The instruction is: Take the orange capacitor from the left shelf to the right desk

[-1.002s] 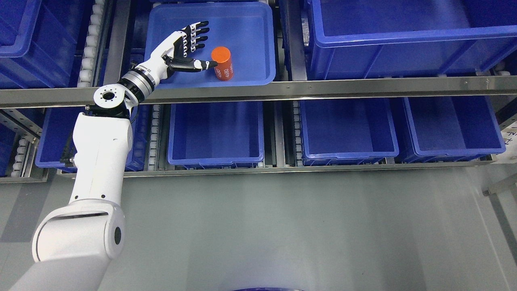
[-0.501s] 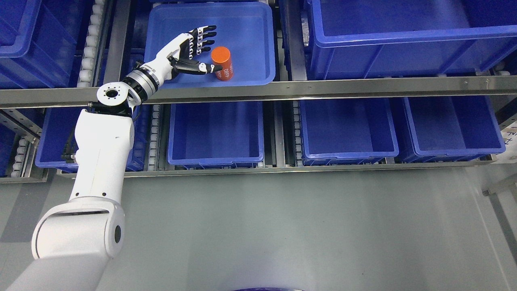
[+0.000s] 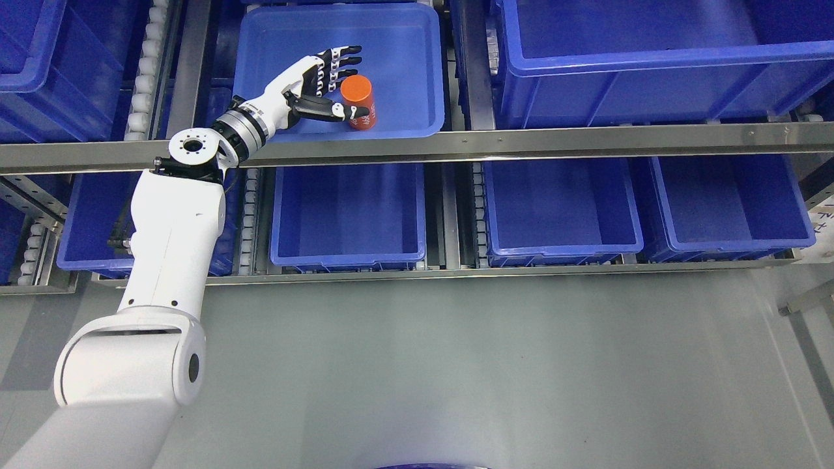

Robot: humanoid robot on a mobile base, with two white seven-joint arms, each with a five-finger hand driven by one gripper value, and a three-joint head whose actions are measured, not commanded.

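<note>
Steel shelf [image 3: 521, 139] in two tiers, roller tracks between bays. Blue bins [image 3: 560, 208] sit along both; grey floor [image 3: 456, 365] below.

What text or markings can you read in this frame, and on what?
White print on the side of the orange capacitor: partly covered by the left robot hand and too blurred to read.
Dark marks on a white label at the right edge: cut off, unreadable.
No other text is visible.
</note>
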